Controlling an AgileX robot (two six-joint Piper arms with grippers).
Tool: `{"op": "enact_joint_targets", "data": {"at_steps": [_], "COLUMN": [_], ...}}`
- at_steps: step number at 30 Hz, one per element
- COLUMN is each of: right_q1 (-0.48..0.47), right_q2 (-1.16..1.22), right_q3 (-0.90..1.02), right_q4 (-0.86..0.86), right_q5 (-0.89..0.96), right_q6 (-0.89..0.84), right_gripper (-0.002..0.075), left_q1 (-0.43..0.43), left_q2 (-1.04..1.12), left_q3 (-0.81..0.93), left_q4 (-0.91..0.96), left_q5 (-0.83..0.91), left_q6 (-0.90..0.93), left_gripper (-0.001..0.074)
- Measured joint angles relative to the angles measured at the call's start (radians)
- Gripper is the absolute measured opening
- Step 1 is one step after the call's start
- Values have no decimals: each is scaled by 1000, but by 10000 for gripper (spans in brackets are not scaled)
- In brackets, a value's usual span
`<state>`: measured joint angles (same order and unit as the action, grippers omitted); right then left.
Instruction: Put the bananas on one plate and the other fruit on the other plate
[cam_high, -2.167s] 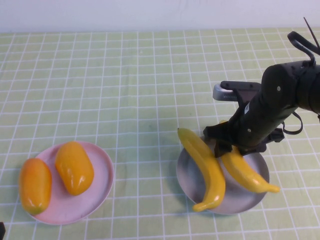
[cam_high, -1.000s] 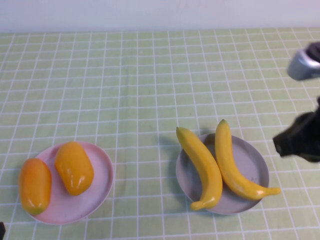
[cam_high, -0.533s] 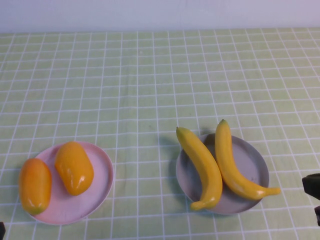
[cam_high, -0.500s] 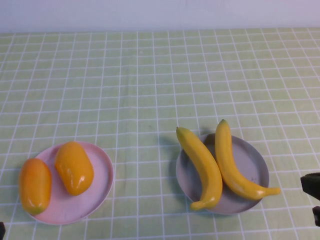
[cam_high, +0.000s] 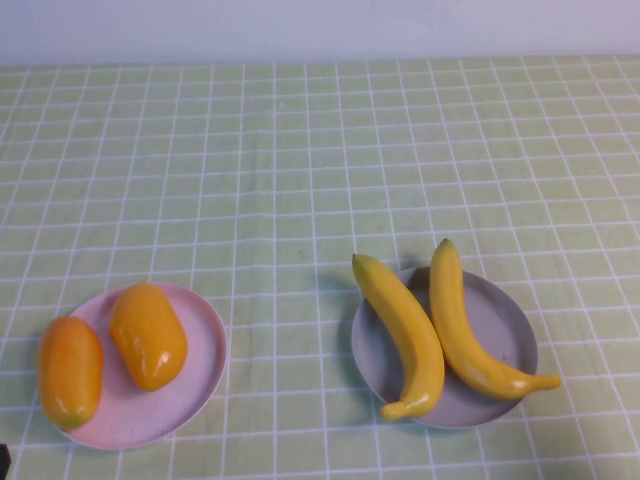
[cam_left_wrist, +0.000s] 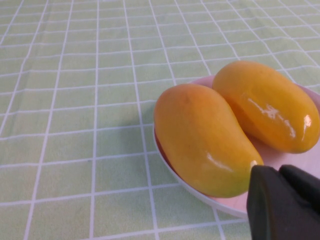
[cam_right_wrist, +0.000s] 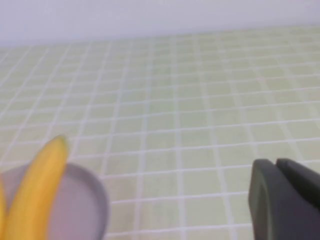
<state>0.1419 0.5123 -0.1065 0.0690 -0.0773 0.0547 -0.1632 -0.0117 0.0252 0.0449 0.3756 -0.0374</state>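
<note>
Green-checked table (cam_high: 300, 170) carried the sorted fruit: both bananas (cam_high: 405, 333) on the grey plate (cam_high: 505, 330) at four o'clock, both mangoes (cam_high: 148, 335) on the pink plate (cam_high: 195, 375) at eight. Left pincer (cam_left_wrist: 285, 202) and right pincer (cam_right_wrist: 285, 200) were closed and empty, the left parked, the right still moving away.

Fruit sorted onto two plates

Two slim curved yellow plastic bananas (cam_high: 405, 330) (cam_high: 470, 335) lie side by side on the round grey-blue plate (cam_high: 510, 330), lower right. Two glossy orange-yellow oval fruits (cam_high: 148, 335) (cam_high: 70, 371) rest on the pale pink plate (cam_high: 200, 370), lower left
</note>
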Motion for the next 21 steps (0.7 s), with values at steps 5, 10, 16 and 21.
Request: {"op": "enact_joint_targets", "data": {"at_steps": [5,10,16,21], "right_q1": [-121,-143,-143,-143], "right_q2": [-214,-428,-520,-520], "right_q3": [118,130,130,132], "right_q4": [0,0,-2,-23], "right_q5": [-12,77,303,426], "right_q6": [0,0,0,0], "right_gripper": [-15,-15,-15,-15], "left_q1": [0,0,0,0], "left_q2": [0,0,-2,-2], "left_q3": [0,0,0,0], "left_q4": [0,0,0,0], "left_q5": [0,0,0,0], "left_q6": [0,0,0,0], "left_gripper": [-4,-4,-4,-4]}}
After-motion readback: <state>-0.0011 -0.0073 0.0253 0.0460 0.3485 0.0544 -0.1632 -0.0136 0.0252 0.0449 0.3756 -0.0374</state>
